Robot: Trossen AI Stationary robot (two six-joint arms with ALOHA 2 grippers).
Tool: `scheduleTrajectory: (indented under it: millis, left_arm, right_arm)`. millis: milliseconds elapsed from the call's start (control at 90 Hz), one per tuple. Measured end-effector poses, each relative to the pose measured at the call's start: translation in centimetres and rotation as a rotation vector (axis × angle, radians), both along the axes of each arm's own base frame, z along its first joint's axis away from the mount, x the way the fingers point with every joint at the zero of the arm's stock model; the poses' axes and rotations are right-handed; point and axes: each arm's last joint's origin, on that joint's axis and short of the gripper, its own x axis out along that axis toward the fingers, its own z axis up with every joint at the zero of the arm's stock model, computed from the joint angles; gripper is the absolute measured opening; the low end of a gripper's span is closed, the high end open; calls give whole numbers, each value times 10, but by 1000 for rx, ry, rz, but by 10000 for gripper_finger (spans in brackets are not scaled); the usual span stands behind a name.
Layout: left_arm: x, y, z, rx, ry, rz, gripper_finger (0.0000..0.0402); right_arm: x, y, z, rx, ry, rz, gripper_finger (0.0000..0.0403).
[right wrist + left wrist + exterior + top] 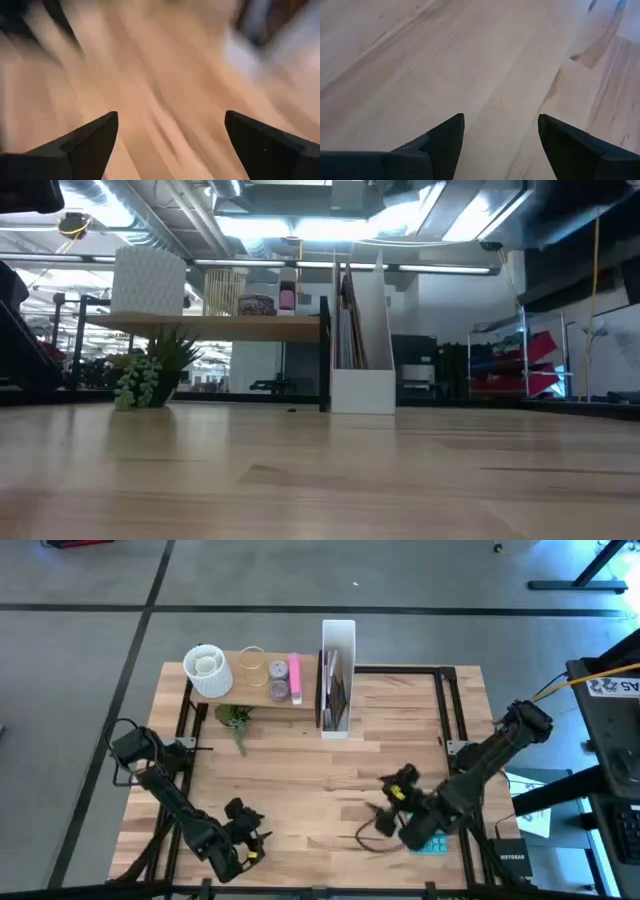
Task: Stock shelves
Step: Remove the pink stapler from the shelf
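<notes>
high view, left to right: the left gripper (250, 830) rests low near the table's front edge, fingers apart and empty, seemingly parked. behind it the shelf (262, 695) carries a white pot (207, 672), a glass and jars, beside the file box (337, 680) holding folders upright. the right gripper (398, 788), spread and empty, hovers mid-table; no writing is readable on the stock.

Wide bare stretch of light-wood tabletop (300, 790) open across the middle and front. Blocked along the far edge by a raised light-wood plank shelf with black metal frame (262, 698), a tall narrow white upright file box (338, 675) just beside it, and a small green plant (236, 720) below the shelf's front.
</notes>
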Motion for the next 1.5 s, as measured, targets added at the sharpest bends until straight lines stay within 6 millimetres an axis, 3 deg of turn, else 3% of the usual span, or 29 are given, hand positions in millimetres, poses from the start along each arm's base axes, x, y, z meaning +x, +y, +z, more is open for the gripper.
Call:
scheduleTrajectory:
  millis: [122,300,500,644,744,856,1022,1178,1500]
  left_arm:
    - [8,3,21,40,-69,15,237]
    - [48,30,97,190,-87,-6,237]
    - [100,88,186,418,-75,-27,237]
    - [126,146,219,423,-117,138,237]
    - [131,195,226,388,-81,291,237]
    - [126,240,220,286,-38,478,237]
    - [120,285,203,98,44,590,237]
    - [123,304,189,96,82,639,237]
    - [130,312,177,148,116,684,237]
  right_arm:
    - [22,30,-20,-100,-214,-23,351]
    - [58,58,-72,-181,-251,-15,351]
    - [71,70,-128,-128,-257,-48,351]
    - [73,74,-155,-42,-262,-50,351]
    - [74,75,-166,-6,-254,-37,351]
    - [75,77,-170,18,-262,-27,351]
    - [75,77,-169,15,-258,-17,351]
    - [76,78,-169,-8,-252,-5,351]
    - [76,78,-169,-12,-250,-3,351]
